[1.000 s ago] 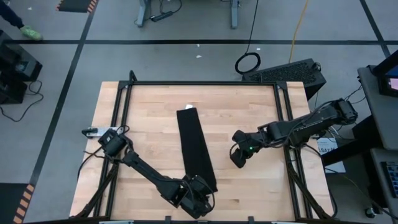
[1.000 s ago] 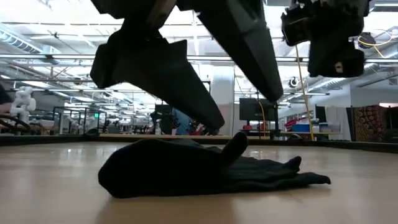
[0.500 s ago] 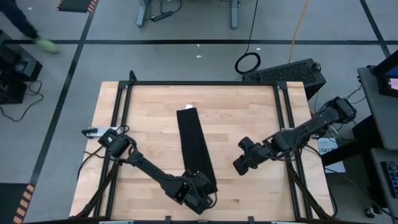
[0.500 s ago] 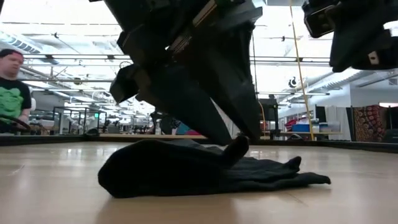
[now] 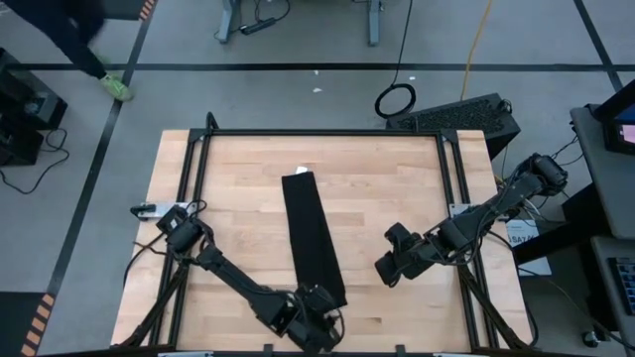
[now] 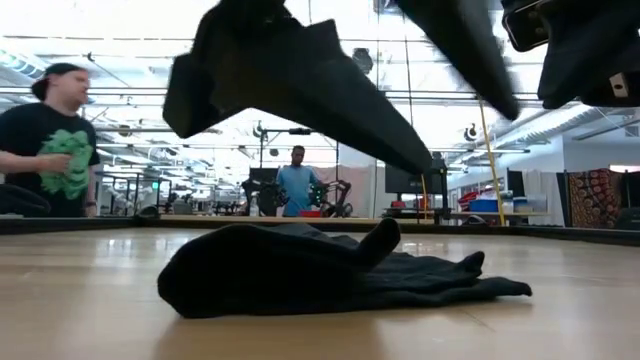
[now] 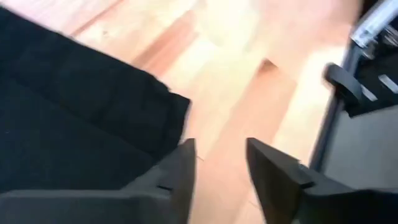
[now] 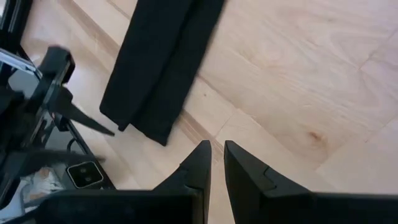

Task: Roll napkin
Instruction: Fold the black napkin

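Note:
The black napkin [image 5: 313, 238] lies folded into a long narrow strip down the middle of the wooden table, its white tag [image 5: 301, 171] at the far end. Its near end [image 6: 300, 275] rests bunched on the wood. My left gripper [image 5: 319, 322] hovers open at the napkin's near end. In the left wrist view its fingers [image 7: 217, 165] stand over bare wood just beside the napkin's corner [image 7: 168, 109]. My right gripper [image 5: 387, 270] hangs shut above the table to the right of the napkin [image 8: 161, 62], its fingers [image 8: 217, 162] over bare wood.
Black frame rails [image 5: 451, 198] run along the table's edges. A small white item [image 5: 147, 208] lies at the left edge. Two people [image 6: 55, 140] [image 6: 298, 185] stand in the room beyond the far edge. Bare wood lies on both sides of the strip.
My left gripper moved only a little above the napkin's near end. The napkin lies as it did. My right gripper has swung toward the near edge, turning at the wrist.

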Motion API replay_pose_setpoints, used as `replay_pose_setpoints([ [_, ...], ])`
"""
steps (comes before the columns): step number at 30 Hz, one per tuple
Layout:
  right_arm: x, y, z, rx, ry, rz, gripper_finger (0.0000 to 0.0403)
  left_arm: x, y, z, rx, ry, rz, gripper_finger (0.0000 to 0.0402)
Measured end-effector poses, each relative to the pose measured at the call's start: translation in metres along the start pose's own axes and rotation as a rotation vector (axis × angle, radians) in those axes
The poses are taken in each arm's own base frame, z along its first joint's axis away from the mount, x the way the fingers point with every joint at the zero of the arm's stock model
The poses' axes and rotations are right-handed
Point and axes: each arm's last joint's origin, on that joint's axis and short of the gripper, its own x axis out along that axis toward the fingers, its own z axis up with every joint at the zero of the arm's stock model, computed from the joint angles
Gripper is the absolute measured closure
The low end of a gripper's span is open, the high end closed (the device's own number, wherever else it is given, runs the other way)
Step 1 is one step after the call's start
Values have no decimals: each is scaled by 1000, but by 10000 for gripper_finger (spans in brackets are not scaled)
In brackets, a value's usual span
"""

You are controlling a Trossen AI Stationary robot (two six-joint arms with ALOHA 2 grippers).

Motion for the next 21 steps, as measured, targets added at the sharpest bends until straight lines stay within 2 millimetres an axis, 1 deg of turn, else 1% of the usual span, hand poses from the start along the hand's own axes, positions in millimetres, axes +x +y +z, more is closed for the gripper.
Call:
replay_pose_setpoints([
  [4, 0, 0, 1, -1, -38, -3, 367, -3, 0, -7, 34, -26, 33, 163],
  [7, 0, 0, 1, -15, -40, -4, 367, -3, 5, -9, 76, -24, 86, 136],
  [11, 0, 0, 1, -37, -40, -5, 367, -1, 12, -8, 138, 1, 135, 130],
  [17, 0, 0, 1, -62, -39, -7, 367, 15, 21, -7, 131, 36, 161, 130],
  [21, 0, 0, 1, -80, -39, -7, 367, 19, 24, -6, 122, 88, 156, 135],
])
